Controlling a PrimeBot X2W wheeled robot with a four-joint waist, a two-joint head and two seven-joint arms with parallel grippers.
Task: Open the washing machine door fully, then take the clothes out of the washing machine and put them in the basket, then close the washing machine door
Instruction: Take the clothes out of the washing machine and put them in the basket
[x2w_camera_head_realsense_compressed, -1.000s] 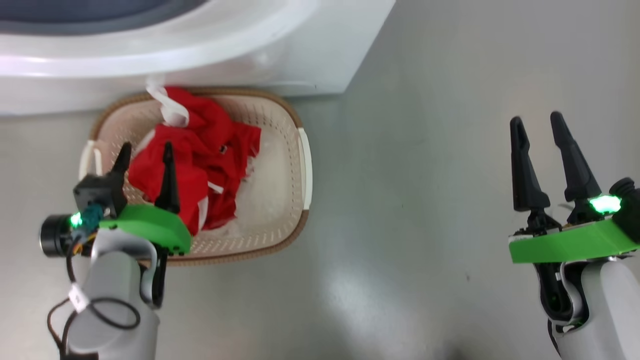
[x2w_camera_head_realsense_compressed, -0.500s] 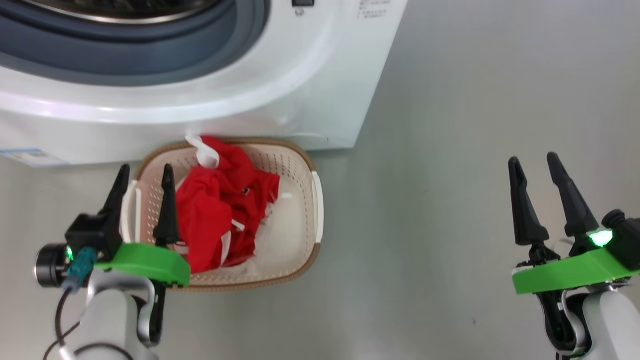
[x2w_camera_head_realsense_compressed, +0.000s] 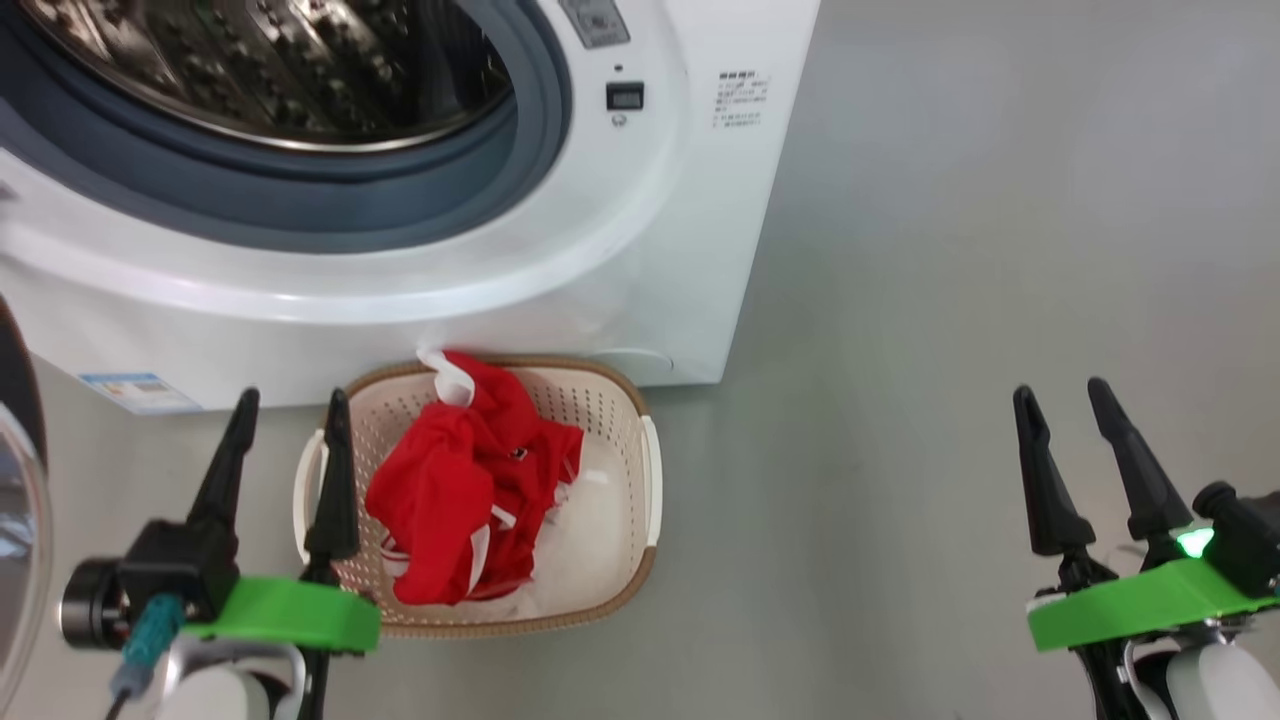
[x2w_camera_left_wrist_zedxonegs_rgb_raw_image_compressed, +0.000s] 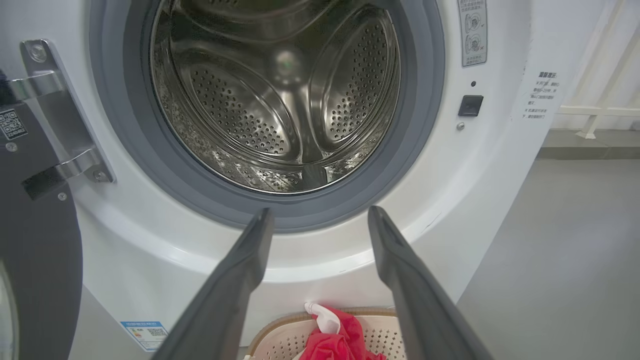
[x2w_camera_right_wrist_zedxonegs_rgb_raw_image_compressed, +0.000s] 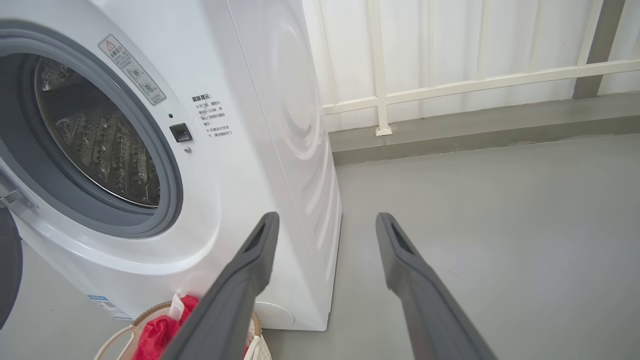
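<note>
Looking down from my head, a white washer (x2w_camera_head_realsense_compressed: 650, 250) is filling the upper left of the frame with its round opening gaping. In the left wrist view the steel drum (x2w_camera_left_wrist_zedxonegs_rgb_raw_image_compressed: 280, 100) is looking bare (its very front lip is hidden, so I cannot be wholly sure). The basket (x2w_camera_head_realsense_compressed: 615, 420) is sitting on the grey floor (x2w_camera_head_realsense_compressed: 900, 400) at lower centre, close against the washer's foot. The red clothes (x2w_camera_head_realsense_compressed: 450, 500) are lying heaped inside it, a white strap (x2w_camera_head_realsense_compressed: 445, 372) draping toward the far rim.

My left gripper (x2w_camera_head_realsense_compressed: 292, 395) is hovering at lower left, just beside the basket's left rim, fingers spread wide and holding nothing. My right gripper (x2w_camera_head_realsense_compressed: 1060, 388) is hovering at lower right over bare floor, well apart from everything, fingers likewise spread and empty.

The door (x2w_camera_left_wrist_zedxonegs_rgb_raw_image_compressed: 35, 260) is hanging open at the far left edge of the left wrist view, with its dark inner face toward me, on a metal hinge (x2w_camera_left_wrist_zedxonegs_rgb_raw_image_compressed: 55, 120).

I am judging the unloading done and the last step, closing the door, to be coming up. That is calling for my left arm to reach round the door's free edge, which is lying out of frame. It must then push the door in an arc toward the opening until it latches, passing above the basket without snagging the strap.
</note>
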